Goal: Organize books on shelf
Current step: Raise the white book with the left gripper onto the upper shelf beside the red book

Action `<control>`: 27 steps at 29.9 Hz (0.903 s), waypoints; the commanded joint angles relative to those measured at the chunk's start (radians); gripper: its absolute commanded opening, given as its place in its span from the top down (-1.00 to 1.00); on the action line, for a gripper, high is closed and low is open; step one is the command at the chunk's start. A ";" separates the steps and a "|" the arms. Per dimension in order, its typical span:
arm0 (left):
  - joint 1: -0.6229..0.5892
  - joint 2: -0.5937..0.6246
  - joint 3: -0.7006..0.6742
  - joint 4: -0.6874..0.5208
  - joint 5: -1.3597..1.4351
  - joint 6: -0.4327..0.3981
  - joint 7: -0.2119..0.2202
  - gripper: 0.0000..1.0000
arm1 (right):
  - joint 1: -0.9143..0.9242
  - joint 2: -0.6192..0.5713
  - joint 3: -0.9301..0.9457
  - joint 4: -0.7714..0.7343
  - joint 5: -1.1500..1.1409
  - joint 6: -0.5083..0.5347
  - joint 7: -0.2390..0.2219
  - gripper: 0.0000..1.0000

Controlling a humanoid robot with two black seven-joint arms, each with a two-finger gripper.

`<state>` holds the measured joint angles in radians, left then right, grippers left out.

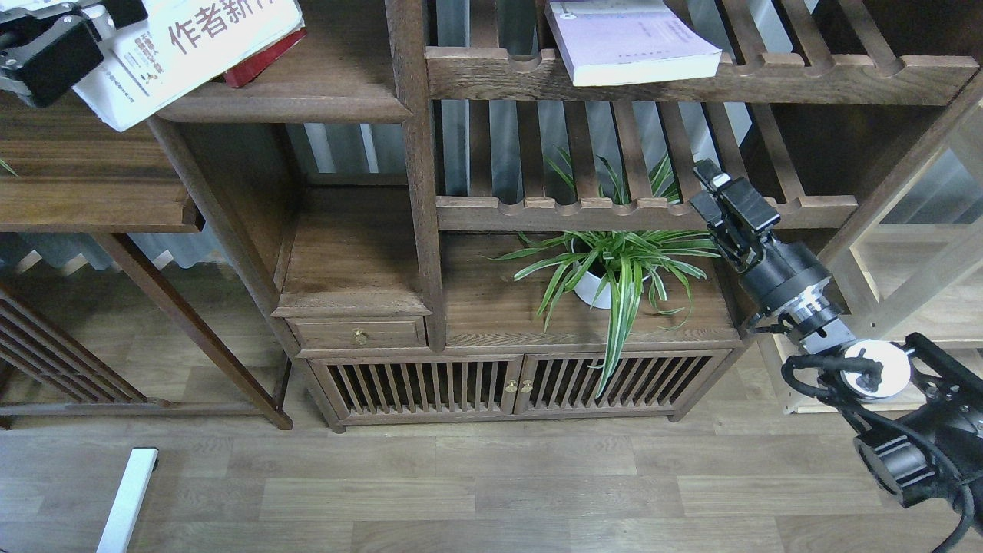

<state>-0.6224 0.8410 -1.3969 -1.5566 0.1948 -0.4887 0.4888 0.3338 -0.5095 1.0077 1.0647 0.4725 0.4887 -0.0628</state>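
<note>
a big dark wooden bookcase [418, 192] fills most of the head view, standing on a pale wood-plank floor [476, 484]. its upper left level is the shelf [322, 96], a solid walnut-brown plank with a rounded moulded front edge. to the right of the upright post are two slatted racks with scalloped front rails, and a low cabinet with slatted doors [514, 388] and a small drawer [359, 334] sits at the bottom. a potted spider plant [614, 273] stands on the cabinet top, under the lower rack. the white book [192, 50] with large chinese characters hangs tilted over the left end of the shelf, its lower corner hanging past the shelf edge, and it is held in the air in front of the dark red book [261, 61], of which only a strip shows. the lavender-white book [633, 38] lies flat on the upper slatted rack, its corner overhanging the rail. the left gripper [73, 34] is clamped on the white book's left edge at the top left corner. the right gripper [726, 201] hangs beside the plant, clear of it, holding nothing; whether its fingers are parted i cannot tell.
</note>
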 commanded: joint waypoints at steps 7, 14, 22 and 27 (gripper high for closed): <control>-0.072 -0.177 0.012 0.041 0.162 0.111 0.000 1.00 | -0.004 0.002 0.003 0.000 0.000 0.000 0.001 -0.67; -0.146 -0.276 0.035 0.070 0.230 0.219 0.000 1.00 | -0.004 0.003 0.003 0.000 0.001 0.000 0.005 -0.67; -0.229 -0.385 0.058 0.127 0.340 0.369 0.000 1.00 | -0.007 0.011 0.003 0.000 0.005 0.000 0.011 -0.68; -0.267 -0.434 0.070 0.164 0.399 0.430 0.000 1.00 | -0.012 0.011 0.003 0.000 0.008 0.000 0.012 -0.69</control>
<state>-0.8730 0.4300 -1.3352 -1.4118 0.5636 -0.0840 0.4888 0.3248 -0.4986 1.0110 1.0646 0.4784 0.4887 -0.0509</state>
